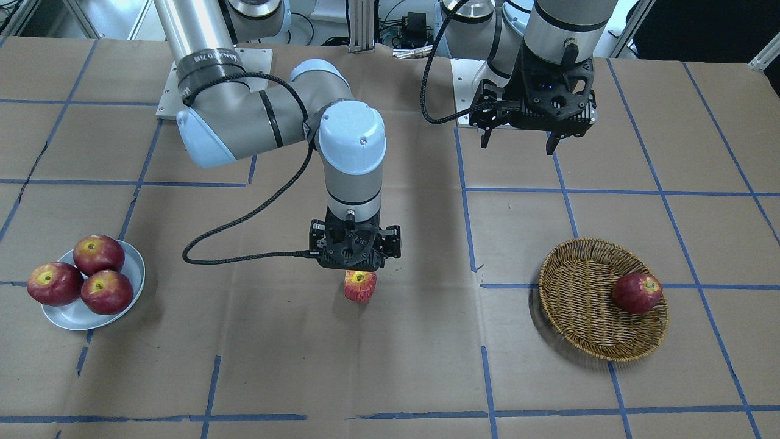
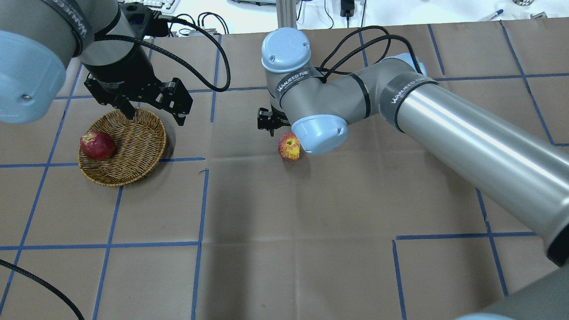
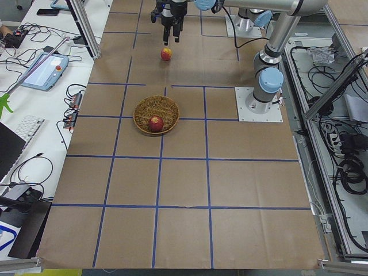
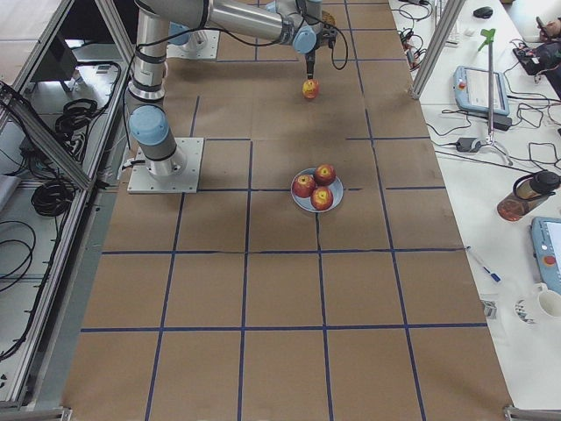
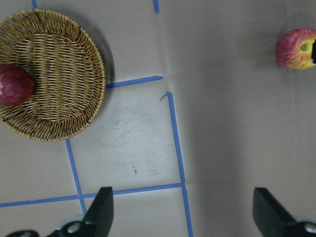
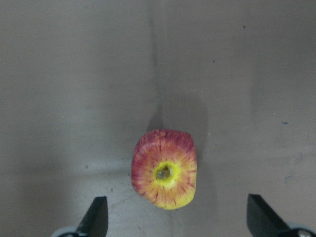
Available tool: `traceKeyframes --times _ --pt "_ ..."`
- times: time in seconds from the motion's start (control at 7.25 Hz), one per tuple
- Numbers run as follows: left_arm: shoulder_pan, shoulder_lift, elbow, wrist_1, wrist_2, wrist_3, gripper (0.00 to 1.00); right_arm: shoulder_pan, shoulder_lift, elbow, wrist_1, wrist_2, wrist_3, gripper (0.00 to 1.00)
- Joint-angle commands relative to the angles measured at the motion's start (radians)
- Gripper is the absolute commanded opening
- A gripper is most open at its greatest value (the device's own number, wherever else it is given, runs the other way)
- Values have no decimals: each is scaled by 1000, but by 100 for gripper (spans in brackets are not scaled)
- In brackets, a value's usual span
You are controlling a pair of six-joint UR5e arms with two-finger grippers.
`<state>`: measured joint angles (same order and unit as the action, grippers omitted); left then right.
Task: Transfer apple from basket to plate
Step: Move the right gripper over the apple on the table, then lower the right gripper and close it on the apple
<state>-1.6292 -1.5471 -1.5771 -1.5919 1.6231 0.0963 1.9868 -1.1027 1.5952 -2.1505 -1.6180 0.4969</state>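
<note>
The streaky light-red apple (image 1: pixel 360 286) with a yellow patch around its stem lies on the brown table paper mid-table, outside the basket; it also shows in the right wrist view (image 6: pixel 164 169). My right gripper (image 6: pixel 177 219) hangs straight above it, open, with the fingers wide of the apple and not touching it. The wicker basket (image 1: pixel 585 305) holds one dark red apple (image 1: pixel 637 292). My left gripper (image 1: pixel 518 145) is open and empty, raised behind the basket. The pale plate (image 1: pixel 73 314) holds three dark red apples.
The right arm's elbow and forearm (image 2: pixel 400 106) stretch across the table's middle. Blue tape lines grid the brown paper. Bare paper lies between the apple and the plate (image 4: pixel 302 203).
</note>
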Motion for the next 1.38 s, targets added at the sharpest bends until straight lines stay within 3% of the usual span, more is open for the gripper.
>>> traceKeyframes --times 0.0,0.41,0.55,0.69,0.83,1.1,1.24 --pt "0 1 -1 3 1 0 99 30 84 3 -84 -33 5 100" --pt "0 1 8 3 4 0 99 4 107 47 -127 -28 -12 100" --pt "0 1 9 3 6 0 99 3 110 58 -159 -23 -11 91" --pt "0 1 9 3 6 0 99 3 110 55 -163 -19 -11 72" --pt "0 2 9 3 8 0 99 1 110 51 -163 -20 -11 59" --pt "0 2 12 3 8 0 99 -9 72 40 -160 -29 -8 49" --pt "0 2 12 3 8 0 99 -26 29 43 -148 -25 -9 50"
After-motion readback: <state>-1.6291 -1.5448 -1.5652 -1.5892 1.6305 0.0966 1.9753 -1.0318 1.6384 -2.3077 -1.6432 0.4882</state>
